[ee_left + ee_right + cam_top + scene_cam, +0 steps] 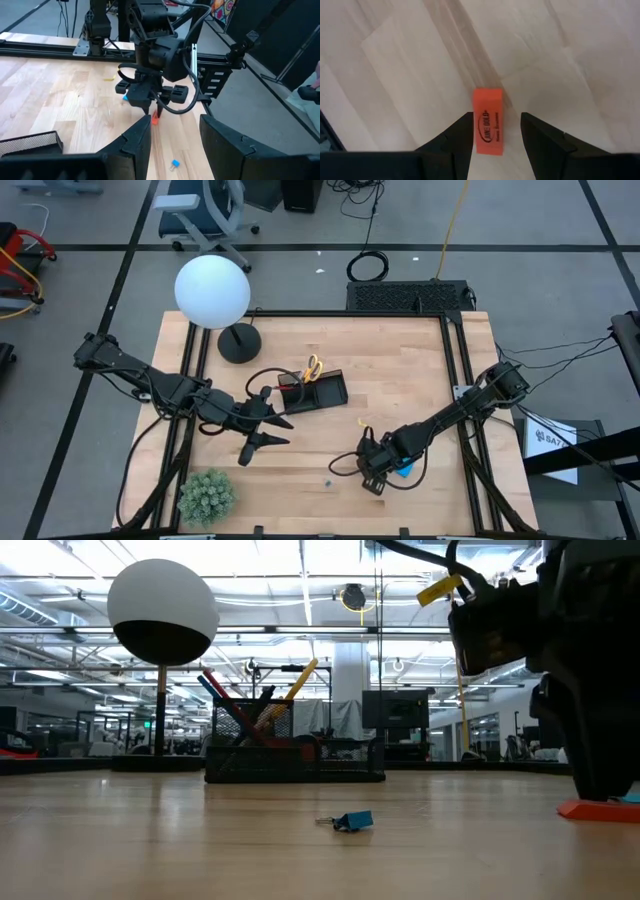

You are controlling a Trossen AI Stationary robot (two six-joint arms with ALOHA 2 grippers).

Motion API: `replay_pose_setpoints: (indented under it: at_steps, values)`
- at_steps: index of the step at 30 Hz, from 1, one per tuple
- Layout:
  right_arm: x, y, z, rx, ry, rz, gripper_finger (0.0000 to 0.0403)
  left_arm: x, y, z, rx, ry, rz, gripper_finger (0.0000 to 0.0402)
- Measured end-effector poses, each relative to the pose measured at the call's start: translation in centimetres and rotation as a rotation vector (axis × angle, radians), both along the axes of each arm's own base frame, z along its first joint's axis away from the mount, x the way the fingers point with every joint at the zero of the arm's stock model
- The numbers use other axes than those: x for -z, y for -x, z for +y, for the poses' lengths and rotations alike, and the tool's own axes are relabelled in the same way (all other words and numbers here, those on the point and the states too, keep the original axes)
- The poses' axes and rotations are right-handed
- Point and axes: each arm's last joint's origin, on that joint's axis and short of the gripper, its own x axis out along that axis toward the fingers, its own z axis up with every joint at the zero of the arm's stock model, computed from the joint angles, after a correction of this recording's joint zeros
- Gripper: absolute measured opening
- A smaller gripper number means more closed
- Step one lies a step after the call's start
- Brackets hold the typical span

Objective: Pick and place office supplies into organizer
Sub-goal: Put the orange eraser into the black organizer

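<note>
A small orange eraser (488, 127) lies flat on the wooden table. My right gripper (496, 131) points down over it, open, with one finger along each long side; the eraser also shows under that gripper in the low view (595, 808). The black mesh organizer (315, 392) stands mid-table and holds the yellow-handled scissors (313, 367) and several pens (235, 705). A blue binder clip (352, 821) lies on the table before it. A blue pad (403, 470) peeks out beside the right gripper (372, 470). My left gripper (265, 430) hovers open, left of the organizer. My right gripper comes down from above with its fingers along the eraser's two long sides (476, 131). A gap shows at one finger; whether the other finger (462, 135) touches the eraser, I cannot tell. The eraser lies flat on the table.
A white globe lamp (212, 291) on a round black base (239, 343) stands at the far left. A green plant (206, 496) sits at the near left corner. Bare wood lies between the organizer and the right gripper. Black rails (462, 370) frame the table.
</note>
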Motion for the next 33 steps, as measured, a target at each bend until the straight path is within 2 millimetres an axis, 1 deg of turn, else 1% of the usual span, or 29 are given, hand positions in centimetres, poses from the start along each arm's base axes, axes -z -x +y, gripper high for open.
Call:
replay_pose_setpoints:
  at_steps: [10, 16, 20, 27, 29, 33]
  values:
    - [0.1, 0.0, 0.1, -0.025, 0.01, -0.001, 0.0155, 0.0, 0.0, 0.0, -0.004, -0.001, -0.001, 0.0161]
    - [1.5, -0.2, 0.4, -0.053, -0.018, 0.051, 0.0155, 0.1, 0.0, 0.0, -0.005, -0.003, 0.005, 0.0161]
    - [2.4, -0.1, 0.4, -0.02, -0.01, 0.1, 0.0155, 0.2, 0.0, 0.1, -0.009, -0.003, 0.021, 0.0161]
    - [2.7, 0.6, 0.7, 0.036, 0.015, 0.16, 0.0153, 0.2, 0.0, 0.1, -0.011, -0.001, 0.02, 0.0161]
    - [2.8, 1.0, 0.8, 0.062, 0.035, 0.185, 0.0147, 0.2, 0.0, 0.2, -0.015, 0.0, 0.02, 0.0161]
    - [2.9, 1.3, 1.1, 0.09, 0.063, 0.182, 0.013, 0.2, -0.1, 0.5, -0.03, 0.005, 0.022, 0.0161]
